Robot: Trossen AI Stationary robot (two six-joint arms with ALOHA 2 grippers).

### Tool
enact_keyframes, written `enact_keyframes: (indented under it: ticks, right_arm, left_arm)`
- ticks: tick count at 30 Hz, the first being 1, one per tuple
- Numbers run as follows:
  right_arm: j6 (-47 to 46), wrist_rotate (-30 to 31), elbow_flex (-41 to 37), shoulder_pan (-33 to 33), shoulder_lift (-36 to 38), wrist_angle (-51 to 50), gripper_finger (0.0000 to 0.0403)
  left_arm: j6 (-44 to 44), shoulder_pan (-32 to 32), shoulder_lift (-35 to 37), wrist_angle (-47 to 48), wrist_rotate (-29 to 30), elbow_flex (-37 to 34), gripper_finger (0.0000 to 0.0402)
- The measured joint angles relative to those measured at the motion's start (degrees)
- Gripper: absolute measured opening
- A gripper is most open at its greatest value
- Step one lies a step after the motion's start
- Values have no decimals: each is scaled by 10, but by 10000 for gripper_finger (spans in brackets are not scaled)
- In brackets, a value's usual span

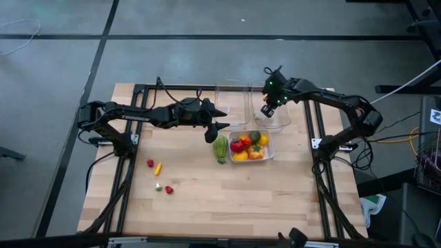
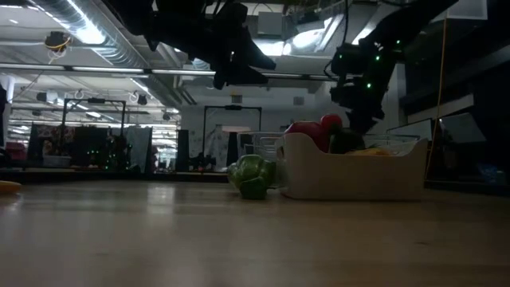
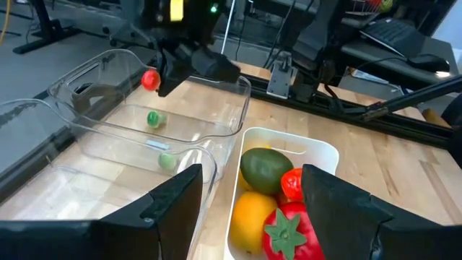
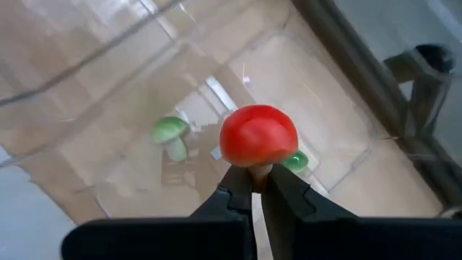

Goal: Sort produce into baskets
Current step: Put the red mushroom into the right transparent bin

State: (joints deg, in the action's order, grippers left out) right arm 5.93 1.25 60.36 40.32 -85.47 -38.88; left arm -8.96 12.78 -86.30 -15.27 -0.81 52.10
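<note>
My right gripper (image 4: 253,180) is shut on a small red mushroom-shaped piece (image 4: 258,135) and hovers over the far right clear basket (image 1: 273,117), which holds two green bits (image 4: 170,130). A second clear basket (image 1: 233,102) stands left of it. In front of them, the whitish basket (image 1: 249,157) holds yellow, orange, red and green produce. The long green ribbed piece (image 1: 220,148) lies on the table against that basket's left side. My left gripper (image 1: 219,118) hangs open above the table, just left of the baskets, with nothing between its fingers (image 3: 173,209). My right gripper pinches the red piece's pale stem (image 4: 260,171) between its two fingertips, just behind the red cap. The fingers slant steeply down from above. The piece is lifted clear, cap foremost beyond the fingertips, above the clear basket's floor.
Several tiny red, yellow and green bits (image 1: 158,176) lie loose on the table's left half. Black frame rails (image 1: 131,165) run along the left and right sides of the wooden top. Bare wood (image 1: 241,200) lies toward the near edge.
</note>
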Motion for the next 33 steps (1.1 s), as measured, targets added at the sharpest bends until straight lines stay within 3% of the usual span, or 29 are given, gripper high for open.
enact_keyframes:
  ticks: [7, 15, 25, 33]
  right_arm:
    - [7, 36, 0, -2, -62, 3, 17]
    - [13, 37, 0, -2, -114, 29, 17]
    - [16, 37, 0, -2, -131, 31, 19]
    - [15, 37, 0, -2, -131, 30, 93]
  left_arm:
    - [0, 0, 0, 0, 0, 0, 233]
    - [0, 0, 0, 0, 0, 0, 233]
    - [0, 0, 0, -1, 0, 0, 233]
    - [0, 0, 0, -1, 0, 0, 233]
